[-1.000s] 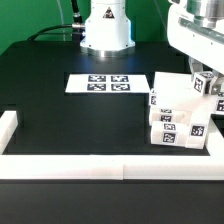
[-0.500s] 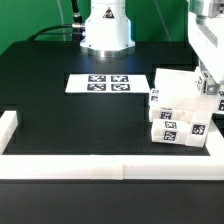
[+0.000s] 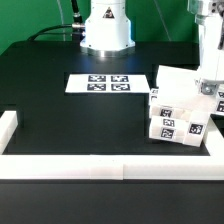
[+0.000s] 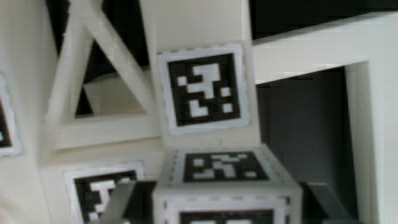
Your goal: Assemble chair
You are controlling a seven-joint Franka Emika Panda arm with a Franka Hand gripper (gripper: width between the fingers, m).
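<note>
White plastic chair parts (image 3: 178,112) sit bunched together at the exterior view's right, on the black table (image 3: 70,120), close against the white border wall (image 3: 100,168) that runs along the near edge and turns up the right side. The cluster reads as a boxy block on top with tagged pieces stacked below it; black-and-white square tags face the camera. The marker board (image 3: 104,83) lies flat further back, near the robot base (image 3: 107,30), its right end almost touching the parts in the picture.

The arm comes down from the upper right over the cluster; the fingers (image 3: 212,88) are at the cluster's right edge, just below the gripper's white body. Whether they clamp a part cannot be told from this view.

Wrist view: a tagged upright piece (image 4: 201,90) fills the centre, with a slanted brace (image 4: 93,60) beside it and a small tagged block (image 4: 217,168) close to the camera. Finger tips not clearly visible here.
</note>
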